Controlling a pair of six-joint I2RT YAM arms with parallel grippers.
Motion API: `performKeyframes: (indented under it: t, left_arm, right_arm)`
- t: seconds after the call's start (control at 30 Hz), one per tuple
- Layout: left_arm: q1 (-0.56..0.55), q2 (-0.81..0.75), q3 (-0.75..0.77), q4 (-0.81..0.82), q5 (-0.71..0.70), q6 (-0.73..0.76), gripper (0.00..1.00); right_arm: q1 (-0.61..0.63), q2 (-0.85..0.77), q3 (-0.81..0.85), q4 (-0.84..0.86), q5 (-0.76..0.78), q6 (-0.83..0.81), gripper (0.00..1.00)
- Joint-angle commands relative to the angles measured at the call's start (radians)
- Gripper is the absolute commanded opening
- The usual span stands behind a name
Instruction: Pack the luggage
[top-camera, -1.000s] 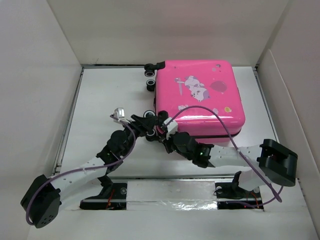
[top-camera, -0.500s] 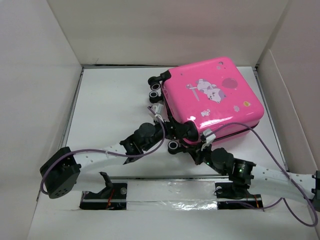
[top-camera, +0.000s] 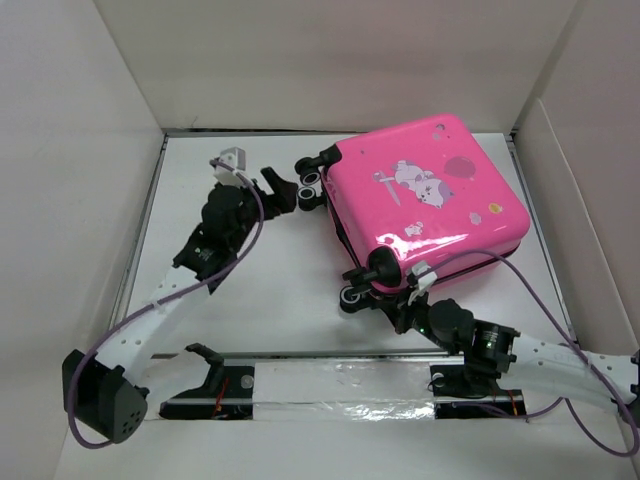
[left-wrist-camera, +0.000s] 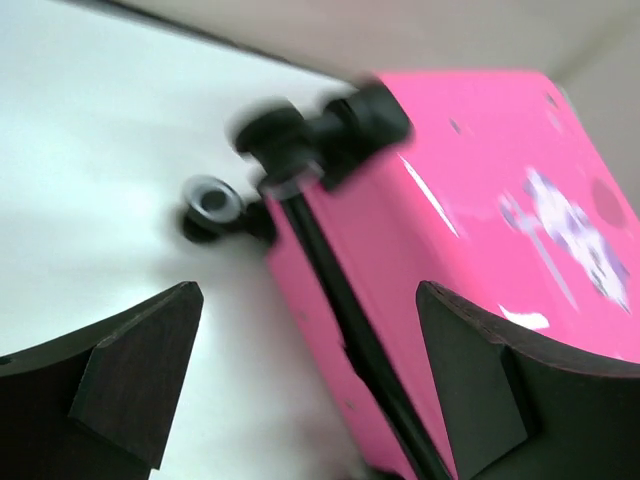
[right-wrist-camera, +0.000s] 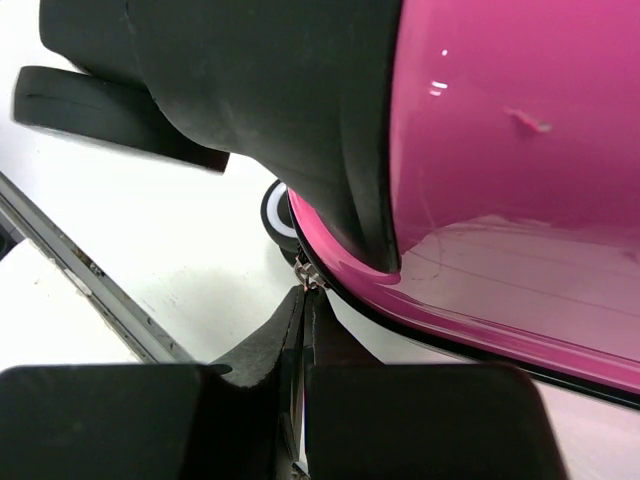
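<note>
The pink suitcase (top-camera: 430, 195) lies closed and flat at the back right of the table, turned a little, with its black wheels (top-camera: 310, 180) to the left. My left gripper (top-camera: 279, 190) is open and empty just left of the far wheels. In the left wrist view its fingers (left-wrist-camera: 140, 385) frame the suitcase's side (left-wrist-camera: 480, 190) and a wheel (left-wrist-camera: 210, 200), without touching them. My right gripper (top-camera: 386, 296) is at the near-left corner. In the right wrist view it (right-wrist-camera: 306, 296) is shut on the metal zipper pull (right-wrist-camera: 311, 280) under the pink shell (right-wrist-camera: 510, 140).
The white table (top-camera: 230, 300) is boxed in by tall white walls (top-camera: 70, 200) on the left, back and right. A metal rail (top-camera: 340, 380) runs along the near edge between the arm bases. A near wheel (right-wrist-camera: 272, 208) sits close to my right fingers.
The suitcase turned and slid toward the right a second ago. My left gripper has left the near-left corner and swung up to the far wheels. My right gripper stays at the zipper.
</note>
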Motion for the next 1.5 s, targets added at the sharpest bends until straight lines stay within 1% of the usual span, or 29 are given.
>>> performKeyframes:
  t: [0.0,0.03,0.07,0.1,0.13,0.17,0.2,0.23,0.27,0.3,0.33,0.37,0.4,0.47,0.53,0.6,0.8,1.1,1.27,1.47]
  left_arm:
    - [0.12,0.08,0.096,-0.015,0.089,0.123,0.86]
    - [0.14,0.112,0.118,0.007,0.12,0.207,0.85]
    - [0.159,0.148,0.157,0.047,0.227,0.261,0.84]
    - [0.17,0.2,0.162,0.085,0.285,0.322,0.83]
    - [0.17,0.22,0.159,0.132,0.33,0.388,0.85]
    - [0.17,0.249,0.223,0.102,0.327,0.478,0.87]
    - [0.17,0.328,0.287,0.04,0.326,0.505,0.88]
    - [0.182,0.368,0.361,-0.023,0.349,0.525,0.88]
    - [0.182,0.41,0.494,-0.131,0.399,0.603,0.9]
    - [0.182,0.485,0.55,-0.192,0.416,0.629,0.92]
    - [0.156,0.516,0.605,-0.246,0.421,0.66,0.99]
    - [0.138,0.546,0.683,-0.32,0.388,0.689,0.99]
    - [0.127,0.597,0.708,-0.349,0.374,0.732,0.99]
    - [0.116,0.649,0.782,-0.425,0.35,0.754,0.99]
    - [0.116,0.691,0.777,-0.427,0.337,0.763,0.99]
    - [0.116,0.703,0.738,-0.41,0.32,0.774,0.99]
    - [0.116,0.722,0.681,-0.398,0.332,0.815,0.99]
    - [0.116,0.826,0.753,-0.369,0.35,0.821,0.99]
    - [0.116,0.826,0.756,-0.33,0.341,0.823,0.96]
    - [0.116,0.808,0.757,-0.303,0.309,0.844,0.95]
  right_arm:
    - [0.015,-0.02,0.018,0.118,-0.031,0.002,0.0]
    - [0.015,-0.029,0.015,0.115,-0.031,-0.001,0.0]
    - [0.015,-0.04,0.007,0.115,-0.033,-0.004,0.0]
    - [0.015,-0.068,0.004,0.112,-0.033,-0.006,0.0]
    - [0.015,-0.082,0.002,0.107,-0.035,-0.01,0.0]
    - [0.015,-0.095,-0.001,0.106,-0.031,-0.018,0.0]
    - [0.015,-0.108,-0.013,0.107,-0.028,-0.027,0.0]
    - [0.015,-0.131,-0.016,0.1,-0.024,-0.035,0.0]
    - [0.015,-0.138,-0.016,0.092,-0.019,-0.039,0.0]
    - [0.015,-0.143,-0.016,0.086,-0.019,-0.041,0.0]
    - [0.015,-0.154,-0.016,0.081,-0.024,-0.044,0.0]
    - [0.015,-0.157,-0.015,0.074,-0.027,-0.048,0.0]
    - [0.015,-0.16,-0.013,0.067,-0.027,-0.053,0.0]
    - [0.015,-0.169,-0.002,0.038,-0.027,-0.058,0.0]
    - [0.015,-0.18,0.004,0.021,-0.024,-0.061,0.0]
    - [0.015,-0.197,0.007,0.004,-0.022,-0.067,0.0]
    - [0.015,-0.201,0.004,0.001,-0.019,-0.07,0.0]
    - [0.015,-0.152,0.008,0.017,-0.027,-0.059,0.0]
    - [0.015,-0.149,0.007,0.011,-0.021,-0.055,0.0]
    - [0.015,-0.145,-0.001,0.006,-0.022,-0.042,0.0]
